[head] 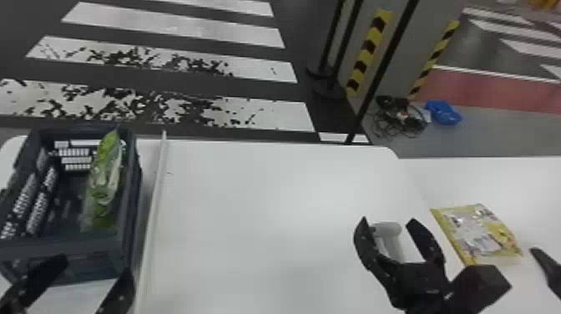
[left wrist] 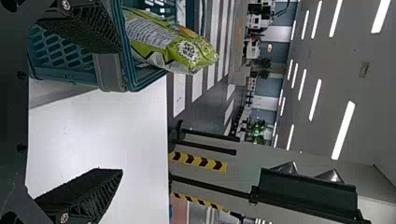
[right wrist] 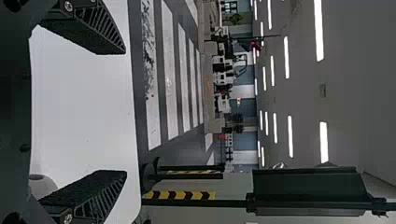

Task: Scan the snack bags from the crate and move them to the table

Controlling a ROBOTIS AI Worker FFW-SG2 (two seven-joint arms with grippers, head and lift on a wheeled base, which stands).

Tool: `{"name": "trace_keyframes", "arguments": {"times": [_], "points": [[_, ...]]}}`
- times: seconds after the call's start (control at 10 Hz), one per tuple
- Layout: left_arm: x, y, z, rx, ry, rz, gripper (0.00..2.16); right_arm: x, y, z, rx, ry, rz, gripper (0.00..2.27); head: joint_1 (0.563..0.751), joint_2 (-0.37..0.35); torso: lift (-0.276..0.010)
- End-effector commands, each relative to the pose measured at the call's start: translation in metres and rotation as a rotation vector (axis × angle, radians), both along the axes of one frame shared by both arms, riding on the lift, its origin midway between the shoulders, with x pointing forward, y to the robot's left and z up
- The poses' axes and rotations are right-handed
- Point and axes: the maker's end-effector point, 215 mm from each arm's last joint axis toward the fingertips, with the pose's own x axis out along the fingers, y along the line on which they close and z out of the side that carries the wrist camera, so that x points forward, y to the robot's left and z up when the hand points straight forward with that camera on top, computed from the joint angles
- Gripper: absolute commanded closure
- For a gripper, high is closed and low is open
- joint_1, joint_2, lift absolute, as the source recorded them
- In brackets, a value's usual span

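"What might go wrong?"

"My left gripper [head: 97, 264], spread open, could snag the crate's [head: 89, 244] rim; the green bag [head: 104, 179] crowds its right wall."

"Where's that bag?"

"Inside, ahead of those fingers. My right gripper [head: 388, 218], also open, has the yellow bag [head: 480, 234] to its right."
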Motion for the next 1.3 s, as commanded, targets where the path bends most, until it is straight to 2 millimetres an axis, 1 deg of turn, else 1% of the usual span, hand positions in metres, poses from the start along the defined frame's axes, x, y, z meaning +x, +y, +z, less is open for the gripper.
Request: {"name": "trace_keyframes", "arguments": {"times": [0.0,0.1,0.2,0.3,0.5,0.6,0.7,0.8,0.9,1.0,1.2], "points": [[-0.001,-0.001,0.002,-0.003,-0.002,0.001,0.08,-0.014,0.027,0.005,0.003,-0.035,0.029,0.08,0.695,-0.220,-0.095],[-0.002,-0.002,0.002,-0.008,-0.004,0.005,0.09,-0.023,0.042,0.011,0.003,-0.069,0.033,0.08,0.695,-0.198,-0.095],[-0.005,-0.002,0.002,-0.011,-0.006,0.013,0.09,-0.031,0.057,0.010,0.024,-0.081,0.038,0.08,0.695,-0.176,-0.095],[-0.007,-0.004,0.004,-0.016,-0.009,0.015,0.09,-0.038,0.074,0.004,0.032,-0.083,0.048,0.08,0.695,-0.162,-0.095],[-0.012,-0.009,0.006,-0.013,-0.007,0.031,0.08,-0.054,0.104,-0.005,0.064,-0.101,0.077,0.08,0.695,-0.111,-0.095],[-0.013,-0.012,0.012,-0.004,-0.013,0.054,0.08,-0.060,0.112,-0.010,0.080,-0.105,0.081,0.08,0.695,-0.087,-0.095],[-0.012,-0.014,0.026,0.016,-0.036,0.074,0.07,-0.060,0.117,-0.012,0.066,-0.103,0.090,0.08,0.695,-0.075,-0.095],[-0.008,-0.012,0.037,0.018,-0.048,0.085,0.08,-0.060,0.117,-0.011,0.064,-0.106,0.092,0.08,0.695,-0.061,-0.095],[-0.002,-0.006,0.044,0.027,-0.057,0.099,0.08,-0.061,0.117,-0.012,0.062,-0.103,0.094,0.08,0.695,-0.057,-0.095],[0.005,0.003,0.044,0.038,-0.044,0.113,0.08,-0.063,0.119,-0.013,0.062,-0.099,0.101,0.08,0.695,-0.052,-0.095],[0.025,0.022,0.044,0.049,-0.024,0.150,0.09,-0.062,0.121,-0.013,0.047,-0.098,0.123,0.08,0.695,-0.027,-0.095]]}}
